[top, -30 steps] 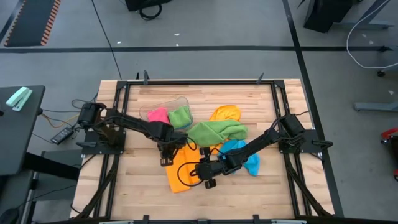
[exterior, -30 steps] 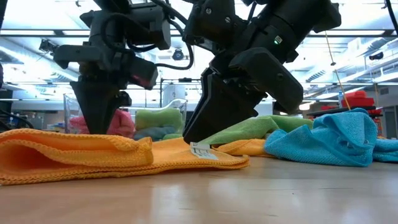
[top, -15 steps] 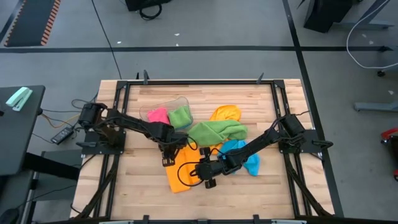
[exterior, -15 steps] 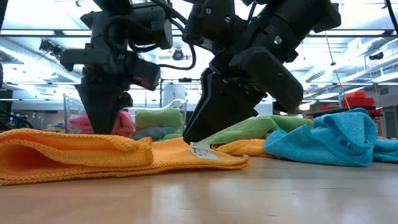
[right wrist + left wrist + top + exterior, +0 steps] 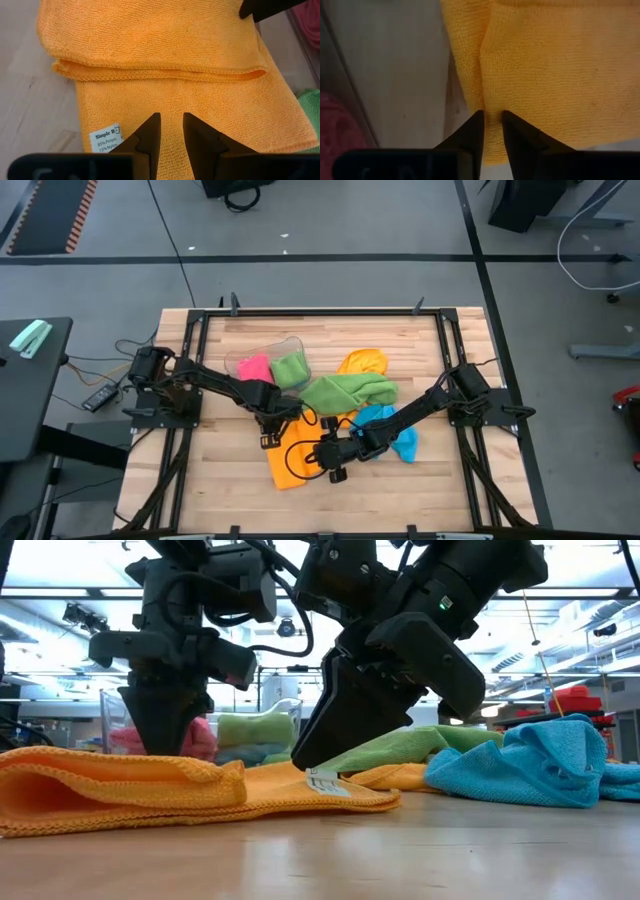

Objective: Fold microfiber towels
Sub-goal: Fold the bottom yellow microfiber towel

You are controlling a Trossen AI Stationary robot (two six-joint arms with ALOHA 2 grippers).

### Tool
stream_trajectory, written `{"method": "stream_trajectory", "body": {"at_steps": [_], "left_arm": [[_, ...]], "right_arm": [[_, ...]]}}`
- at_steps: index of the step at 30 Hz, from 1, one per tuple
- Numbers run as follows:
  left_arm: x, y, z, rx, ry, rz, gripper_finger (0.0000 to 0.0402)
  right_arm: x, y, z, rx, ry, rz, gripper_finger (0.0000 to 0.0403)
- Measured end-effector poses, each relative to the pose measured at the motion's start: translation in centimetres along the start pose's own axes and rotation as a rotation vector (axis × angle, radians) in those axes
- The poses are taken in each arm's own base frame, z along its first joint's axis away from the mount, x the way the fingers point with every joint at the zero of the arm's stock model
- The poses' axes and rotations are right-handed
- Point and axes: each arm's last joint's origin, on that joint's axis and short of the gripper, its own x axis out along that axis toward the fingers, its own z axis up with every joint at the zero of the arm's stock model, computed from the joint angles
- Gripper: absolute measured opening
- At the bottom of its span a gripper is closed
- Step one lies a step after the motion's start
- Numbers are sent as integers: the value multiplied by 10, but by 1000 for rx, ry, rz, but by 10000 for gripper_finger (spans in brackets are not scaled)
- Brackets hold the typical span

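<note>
An orange microfiber towel [image 5: 296, 464] lies on the table, partly folded over itself, its hemmed edge [image 5: 160, 75] running across the lower layer. My left gripper [image 5: 492, 127] points straight down at the towel's left end and is closing on it. My right gripper [image 5: 171, 131] slants down onto the towel's right part beside the white label [image 5: 107, 140], its fingers narrow, with cloth between them. A green towel [image 5: 350, 392], a blue one [image 5: 395, 435] and a second orange one [image 5: 362, 363] lie loose farther back and to the right. My left gripper is closing its two fingertips around a small ridge of the orange towel [image 5: 492, 112], at the towel's edge near a corner. The fingers come from above, pointing down. A crease runs up the cloth from the fingertips; the towel lies on the table. My right gripper has its fingertips [image 5: 150, 132] on the orange towel's single lower layer next to the label, slanting down from the table's right. Cloth [image 5: 171, 117] shows flat in the narrow gap. Whether it is pinched or only pressed is hidden by the fingers. The towel lies flat there.
A clear plastic tub [image 5: 262, 348] with a pink and a green towel stands at the back left, behind my left gripper [image 5: 165, 745]. The blue towel's heap [image 5: 540, 765] rises right of my right gripper [image 5: 300, 762]. Bare wood shows along the near edge.
</note>
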Motion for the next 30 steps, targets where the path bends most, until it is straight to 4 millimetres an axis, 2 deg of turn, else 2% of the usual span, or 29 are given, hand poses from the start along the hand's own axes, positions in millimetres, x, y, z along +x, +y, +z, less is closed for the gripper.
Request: {"method": "stream_trajectory", "body": {"at_steps": [7, 17, 22, 30], "left_arm": [[1, -8, -2, 94, 2, -8, 8], [-15, -9, -4, 90, 60, 0, 13], [-15, -8, -11, 48, 135, 13, 16], [-14, -18, -14, 80, 134, 4, 11]], "right_arm": [[0, 0, 0, 0, -1, 0, 92], [0, 0, 0, 0, 0, 0, 92], [0, 0, 0, -1, 0, 0, 92], [0, 0, 0, 0, -2, 0, 92]]}}
